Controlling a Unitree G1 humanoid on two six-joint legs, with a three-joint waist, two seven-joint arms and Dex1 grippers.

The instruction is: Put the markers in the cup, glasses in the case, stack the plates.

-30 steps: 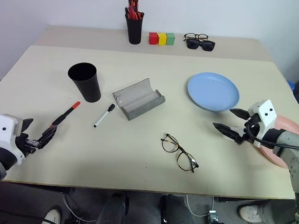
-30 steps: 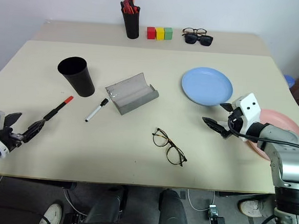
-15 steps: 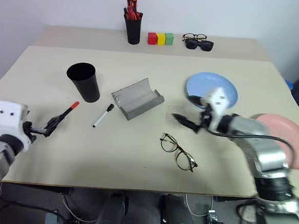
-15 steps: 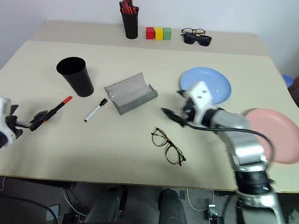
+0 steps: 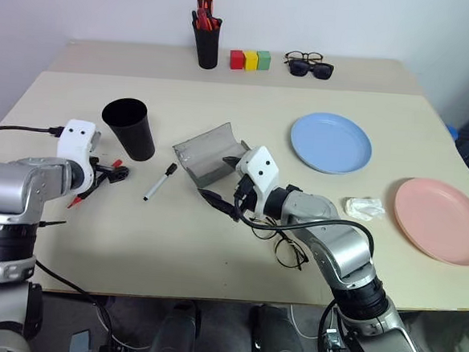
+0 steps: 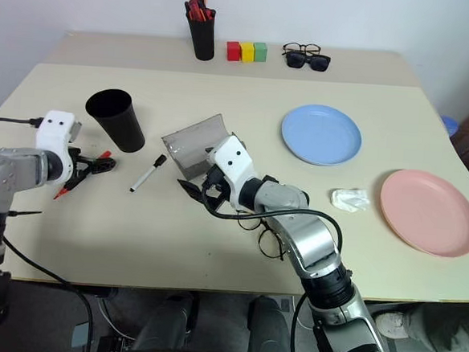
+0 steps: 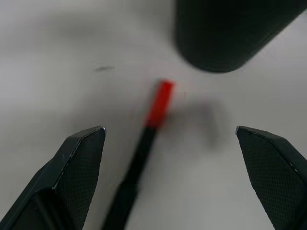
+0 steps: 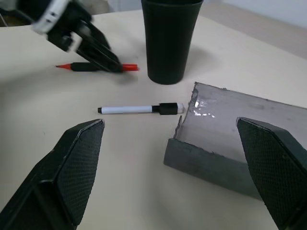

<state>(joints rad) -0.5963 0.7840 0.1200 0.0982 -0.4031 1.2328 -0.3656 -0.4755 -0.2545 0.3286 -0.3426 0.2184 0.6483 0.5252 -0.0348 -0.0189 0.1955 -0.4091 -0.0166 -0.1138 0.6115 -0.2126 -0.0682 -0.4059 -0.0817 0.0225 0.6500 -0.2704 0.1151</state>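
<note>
Red-capped marker [image 7: 152, 120] lies flat between the left gripper's [image 5: 106, 173] spread fingers, cup [image 5: 131, 128] just beyond. Right gripper [image 5: 222, 183], also wide open and empty, hovers by the case's [image 5: 212, 153] near edge; white marker [image 5: 160, 181] to its left, bare table [image 5: 173, 244] behind.

Head stereo pair overlooking table [image 5: 213, 255]; close wrist views sharing red-capped marker [image 7: 144, 129].
</note>
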